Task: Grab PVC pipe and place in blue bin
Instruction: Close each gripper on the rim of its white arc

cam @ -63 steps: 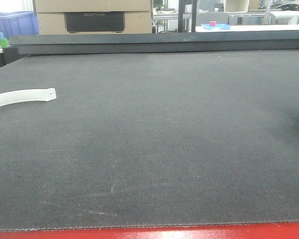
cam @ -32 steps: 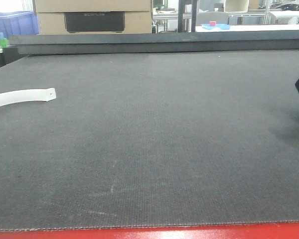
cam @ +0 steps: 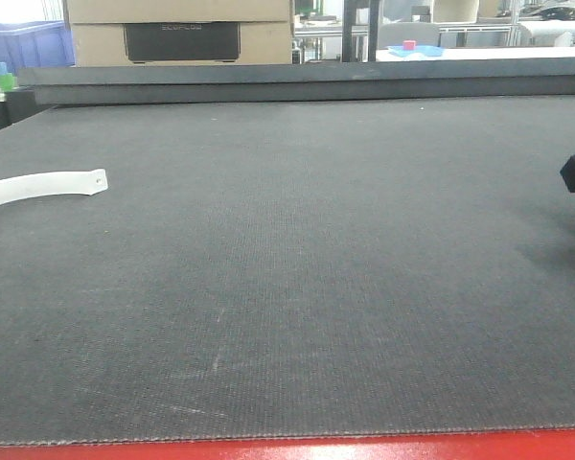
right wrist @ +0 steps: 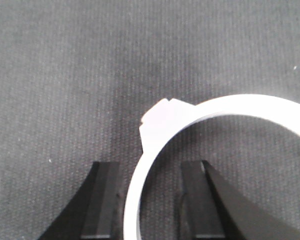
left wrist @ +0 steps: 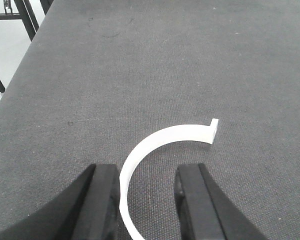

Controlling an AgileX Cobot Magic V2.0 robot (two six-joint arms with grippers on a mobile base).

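Left gripper (left wrist: pixel 148 200): jaws apart, nothing clamped; the two black fingers (left wrist: pixel 102 200) straddle one end of a white pipe arc.
Right gripper (right wrist: pixel 151 200): jaws also apart, wider than the white strip that runs between them. The strip lies close to the left-hand finger, and whether it is borne by that finger cannot be told.
White pipe arc (left wrist: pixel 165 134): a curved piece lying flat on the mat. It sweeps from between the left gripper's fingers out to a squared end on the right. In the front view it sits at the far left edge of the table.
White pipe ring (right wrist: pixel 250 103): a curved band, blurred, with one chipped end above the right gripper's fingers; it casts a soft shadow on the mat.
Mat (cam: pixel 316 268): dark grey woven surface covering the table, edged in red at the near side.
Blue bin (cam: pixel 19 43): beyond the table's far left corner, well apart from both pipe pieces.
Cardboard box (cam: pixel 172 29): behind the table, just beside the bin.
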